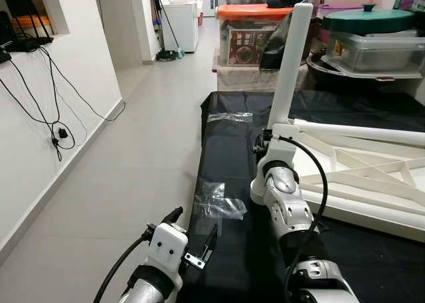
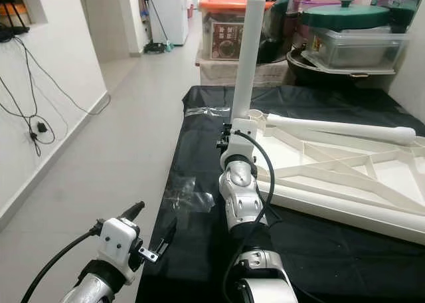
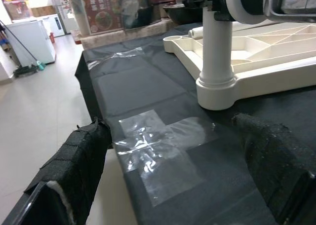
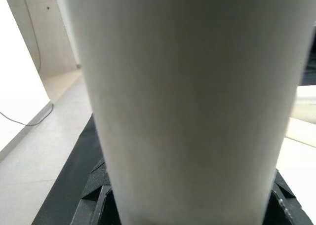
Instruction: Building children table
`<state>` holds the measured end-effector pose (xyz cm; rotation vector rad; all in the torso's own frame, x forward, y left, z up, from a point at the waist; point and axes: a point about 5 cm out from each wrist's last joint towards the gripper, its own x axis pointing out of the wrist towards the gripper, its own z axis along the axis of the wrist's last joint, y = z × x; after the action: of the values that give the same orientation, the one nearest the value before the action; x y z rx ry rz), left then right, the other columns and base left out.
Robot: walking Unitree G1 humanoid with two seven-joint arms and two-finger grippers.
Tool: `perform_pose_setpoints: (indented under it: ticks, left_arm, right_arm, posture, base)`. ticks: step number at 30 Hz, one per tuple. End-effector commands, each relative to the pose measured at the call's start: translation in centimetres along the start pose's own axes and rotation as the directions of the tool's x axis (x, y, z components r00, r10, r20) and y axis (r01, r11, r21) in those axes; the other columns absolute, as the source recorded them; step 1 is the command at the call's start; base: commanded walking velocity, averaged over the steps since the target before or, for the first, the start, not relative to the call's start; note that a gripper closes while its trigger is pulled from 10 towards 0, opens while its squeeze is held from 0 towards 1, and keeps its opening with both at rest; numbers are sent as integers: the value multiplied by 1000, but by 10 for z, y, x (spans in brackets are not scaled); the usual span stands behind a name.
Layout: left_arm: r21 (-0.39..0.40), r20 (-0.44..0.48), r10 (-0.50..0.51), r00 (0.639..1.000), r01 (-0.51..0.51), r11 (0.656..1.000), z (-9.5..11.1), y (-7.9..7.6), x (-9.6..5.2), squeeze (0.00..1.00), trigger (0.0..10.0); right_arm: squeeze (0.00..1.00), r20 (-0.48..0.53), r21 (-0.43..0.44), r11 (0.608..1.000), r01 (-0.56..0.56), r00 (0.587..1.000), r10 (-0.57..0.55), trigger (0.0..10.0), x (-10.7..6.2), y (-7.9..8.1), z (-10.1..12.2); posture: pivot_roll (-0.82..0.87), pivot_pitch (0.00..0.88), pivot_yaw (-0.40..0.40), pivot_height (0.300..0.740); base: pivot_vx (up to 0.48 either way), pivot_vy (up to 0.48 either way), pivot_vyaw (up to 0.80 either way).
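**Q:** Looking at the kids' table build, where's everything sitting?

**A:** So the white tabletop (image 2: 345,167) is lying flat, underside up, ribs showing, on a black cloth (image 1: 226,157) spread over a low surface next to the tiled floor (image 1: 139,137). One white leg (image 1: 291,64) stands upright in the near corner socket of the top. Another white leg (image 2: 339,127) lies on its side across the tabletop's far edge.

**Q:** And the arms?

**A:** The right gripper (image 1: 265,143) is partway up the upright leg, right up against it. In the right wrist view that leg (image 4: 182,101) is pressed close between the black pads, so the fingers look clamped on it. The left gripper (image 3: 173,175) hangs low at the cloth's near edge, fingers (image 3: 74,166) spread wide apart with nothing between them. From that wrist you see the leg's foot seated in the corner socket (image 3: 217,89).

**Q:** Anything else lying around?

**A:** Crossed strips of clear tape on the cloth just ahead of the left gripper, and another clear plastic piece (image 1: 229,117) farther along the cloth. Behind the cloth there's a storage box with an orange lid (image 1: 252,12) and a green pot lid (image 1: 368,18) on stacked containers. Black cables (image 1: 46,97) dangle down the white wall on the left.
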<state>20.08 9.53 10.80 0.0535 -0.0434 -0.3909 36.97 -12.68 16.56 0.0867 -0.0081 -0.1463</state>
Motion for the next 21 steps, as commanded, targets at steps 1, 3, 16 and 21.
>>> perform_pose_setpoints:
  ticks: [1, 3, 16, 21]
  left_arm:
    - [-9, -16, 9, 1000, -9, 1000, -3, 2, 0, 0, 10000]
    - [-8, -18, 8, 1000, -8, 1000, -3, 3, 0, 0, 10000]
    - [-2, -17, 6, 1000, -6, 1000, -2, 3, 1, 0, 10000]
    - [-4, -16, 5, 1000, -5, 1000, -2, 3, 1, 0, 10000]
  right_arm:
    - [0, -39, 88, 996, 23, 999, -19, 10000, -2, -5, -12]
    - [1000, 16, 96, 992, -81, 997, 80, 10000, -6, 11, -3]
    - [0, 30, 146, 630, -763, 640, 768, 10000, -17, 37, -4]
    - [0, -14, 165, 428, -888, 432, 902, 10000, -19, 26, 1]
  posture:
    - [-33, 0, 20, 740]
    - [-17, 0, 33, 740]
    - [-2, 0, 24, 740]
    - [-6, 0, 22, 740]
  base:
    - [0, 0, 0]
    - [0, 0, 0]
    - [0, 0, 0]
    - [0, 0, 0]
